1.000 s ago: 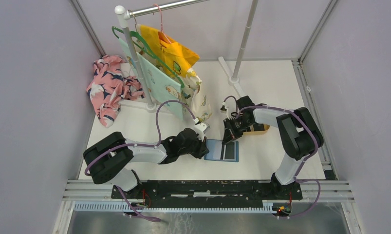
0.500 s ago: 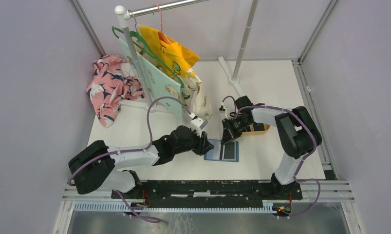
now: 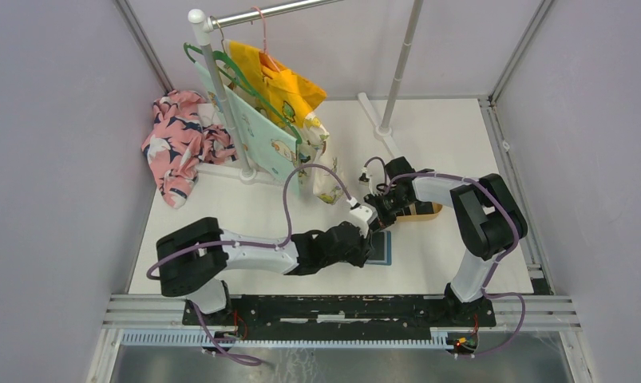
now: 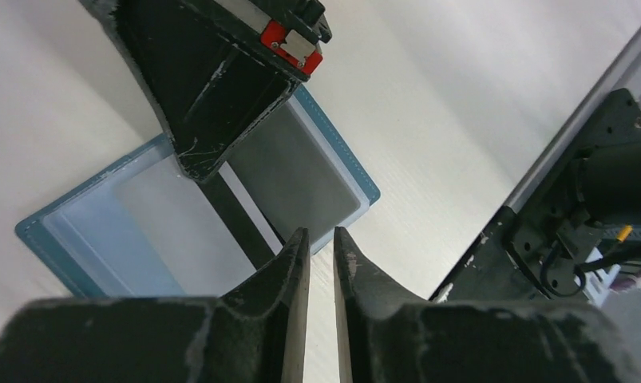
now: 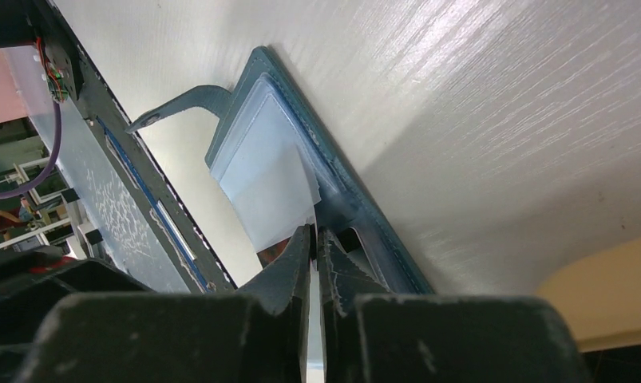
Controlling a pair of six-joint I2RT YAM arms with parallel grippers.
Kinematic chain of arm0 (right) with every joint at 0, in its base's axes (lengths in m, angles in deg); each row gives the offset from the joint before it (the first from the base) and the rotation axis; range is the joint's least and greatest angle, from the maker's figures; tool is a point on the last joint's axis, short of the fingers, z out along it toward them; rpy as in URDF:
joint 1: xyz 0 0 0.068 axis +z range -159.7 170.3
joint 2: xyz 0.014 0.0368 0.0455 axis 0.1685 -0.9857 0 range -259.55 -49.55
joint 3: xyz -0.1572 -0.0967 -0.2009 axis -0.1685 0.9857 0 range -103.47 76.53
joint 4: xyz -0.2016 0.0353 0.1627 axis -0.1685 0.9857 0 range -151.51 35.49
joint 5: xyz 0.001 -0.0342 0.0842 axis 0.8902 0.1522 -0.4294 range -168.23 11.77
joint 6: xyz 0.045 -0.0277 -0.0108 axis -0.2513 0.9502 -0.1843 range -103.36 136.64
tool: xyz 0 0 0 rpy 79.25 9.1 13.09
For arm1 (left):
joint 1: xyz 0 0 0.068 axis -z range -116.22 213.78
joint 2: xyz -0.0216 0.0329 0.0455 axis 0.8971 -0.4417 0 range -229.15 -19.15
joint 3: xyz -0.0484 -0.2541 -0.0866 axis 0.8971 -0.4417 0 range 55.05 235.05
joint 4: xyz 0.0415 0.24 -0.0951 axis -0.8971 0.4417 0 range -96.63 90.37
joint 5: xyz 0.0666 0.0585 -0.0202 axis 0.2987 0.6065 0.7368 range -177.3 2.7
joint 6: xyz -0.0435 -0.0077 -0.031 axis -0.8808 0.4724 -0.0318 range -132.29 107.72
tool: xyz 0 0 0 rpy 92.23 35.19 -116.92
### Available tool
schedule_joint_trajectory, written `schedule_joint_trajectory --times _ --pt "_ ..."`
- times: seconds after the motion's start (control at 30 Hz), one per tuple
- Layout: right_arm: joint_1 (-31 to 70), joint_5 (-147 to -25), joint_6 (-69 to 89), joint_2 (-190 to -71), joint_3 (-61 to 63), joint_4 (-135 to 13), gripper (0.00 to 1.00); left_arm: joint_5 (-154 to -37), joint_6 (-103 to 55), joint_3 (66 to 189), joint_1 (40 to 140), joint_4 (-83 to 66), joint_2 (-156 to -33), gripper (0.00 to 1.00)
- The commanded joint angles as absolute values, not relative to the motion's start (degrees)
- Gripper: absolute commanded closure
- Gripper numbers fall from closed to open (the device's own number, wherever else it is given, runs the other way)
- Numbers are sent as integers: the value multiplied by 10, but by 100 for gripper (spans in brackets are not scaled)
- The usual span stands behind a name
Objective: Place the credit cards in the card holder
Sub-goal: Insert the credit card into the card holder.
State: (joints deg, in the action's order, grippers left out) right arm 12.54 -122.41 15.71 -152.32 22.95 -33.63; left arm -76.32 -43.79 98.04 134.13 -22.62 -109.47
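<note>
Card holder (image 3: pixel 385 249): a teal-blue, leather-like folding wallet, lying open and flat on the white tabletop (image 3: pixel 453 136) with its grey pockets facing up, under both tools.
Left tool (image 4: pixel 321 238): tips above the wallet's edge; fingers a narrow slit apart with nothing between them.
Right tool (image 5: pixel 313 233): tips down at the wallet's clear pocket; fingers almost together; whether they pinch anything cannot be told.
Dark strip (image 4: pixel 245 219): crosses the wallet's middle; card or fold, unclear.
Tan oval tray (image 5: pixel 604 311): near the wallet.

a white table (image 3: pixel 221 214) bears the open card holder (image 3: pixel 383 251), tan tray (image 3: pixel 427 211), floral cloth (image 3: pixel 177 144).
</note>
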Motion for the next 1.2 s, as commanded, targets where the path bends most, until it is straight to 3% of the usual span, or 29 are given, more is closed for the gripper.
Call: schedule_joint_trajectory --times 0.0,0.4,0.77,1.17 --pt "129 -1197 178 -1532 222 -348 91 -691 -458 1048 1355 -178 -1144 76" --pt "129 -1202 180 -1531 223 -347 89 -623 -438 1151 1360 -98 -1243 72" --pt "130 -1206 182 -1530 222 -346 85 -563 -441 1167 1360 -69 -1261 57" --pt "130 -1221 194 -1526 213 -338 73 -548 -448 1153 1360 -44 -1253 55"
